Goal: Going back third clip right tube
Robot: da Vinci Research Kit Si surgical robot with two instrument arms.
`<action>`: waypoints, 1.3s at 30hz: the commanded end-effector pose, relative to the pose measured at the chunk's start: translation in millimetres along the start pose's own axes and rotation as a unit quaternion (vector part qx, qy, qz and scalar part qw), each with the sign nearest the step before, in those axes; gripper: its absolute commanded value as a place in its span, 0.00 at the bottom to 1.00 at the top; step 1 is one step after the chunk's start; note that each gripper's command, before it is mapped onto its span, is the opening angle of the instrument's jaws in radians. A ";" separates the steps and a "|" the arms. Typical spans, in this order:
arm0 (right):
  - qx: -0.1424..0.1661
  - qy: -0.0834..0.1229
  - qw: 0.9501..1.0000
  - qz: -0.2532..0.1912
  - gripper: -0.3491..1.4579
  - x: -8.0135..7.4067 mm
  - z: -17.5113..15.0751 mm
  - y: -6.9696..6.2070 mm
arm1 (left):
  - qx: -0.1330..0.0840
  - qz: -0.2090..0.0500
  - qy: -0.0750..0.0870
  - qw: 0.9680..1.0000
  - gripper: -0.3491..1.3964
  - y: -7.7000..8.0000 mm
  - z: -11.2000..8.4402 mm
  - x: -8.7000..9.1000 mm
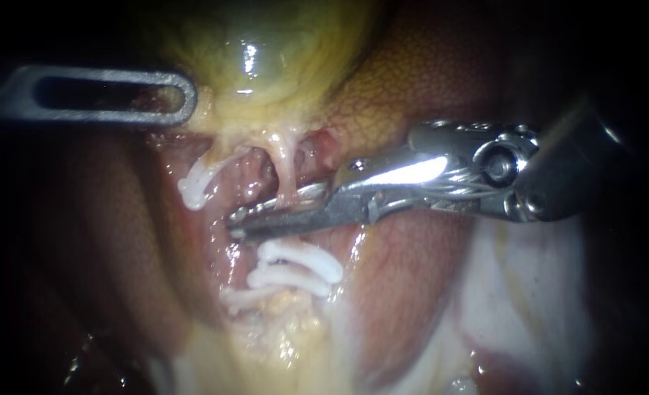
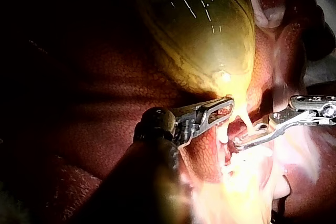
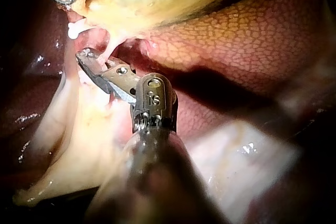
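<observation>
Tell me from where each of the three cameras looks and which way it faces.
Endoscope view: close to the tissue, facing the glossy yellow-green gallbladder and small white clips; the slender metal left instrument and right instrument enter from opposite sides.
Left wrist view: on the left arm, looking along its own shaft toward the gallbladder.
Right wrist view: on the right arm, looking along its own shaft toward a pale tube.
Shared: all show both instruments and the gallbladder.

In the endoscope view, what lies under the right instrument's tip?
A pale tube runs down behind the right instrument; white clips show beyond it. The tissue directly beneath is covered.
</observation>
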 end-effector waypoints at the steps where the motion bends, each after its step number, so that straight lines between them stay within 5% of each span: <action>1: -0.001 0.000 1.000 0.000 0.00 0.0 0.0 0.0 | 0.003 0.000 0.002 1.000 0.00 0.0 0.0 0.0; 4: 0.002 0.003 1.000 0.000 0.00 0.0 0.0 0.0 | 0.003 0.000 0.002 1.000 0.00 0.0 -0.1 0.0; 7: 0.007 0.011 1.000 -0.017 0.22 -0.1 0.2 0.3 | 0.005 0.000 0.001 1.000 0.00 0.0 -0.1 0.0; 11: -0.005 0.019 0.998 -0.055 0.39 -0.8 0.6 1.2 | 0.005 0.000 0.001 1.000 0.00 0.1 -0.1 0.0; 21: -0.048 0.036 0.993 -0.106 0.46 -3.4 0.0 5.5 | 0.005 0.000 0.002 1.000 0.00 0.1 -0.1 0.0; 26: -0.060 0.038 0.989 -0.133 0.46 -3.9 -1.7 6.0 | 0.005 0.000 0.002 1.000 0.00 0.2 -0.1 0.0; 30: -0.067 0.037 0.982 -0.171 0.46 -4.7 -3.2 5.6 | 0.005 0.000 0.002 1.000 0.00 0.2 -0.1 0.0; 39: -0.108 0.031 0.946 -0.304 0.47 -6.9 -7.1 2.7 | 0.005 0.000 0.002 1.000 0.00 0.2 -0.1 0.0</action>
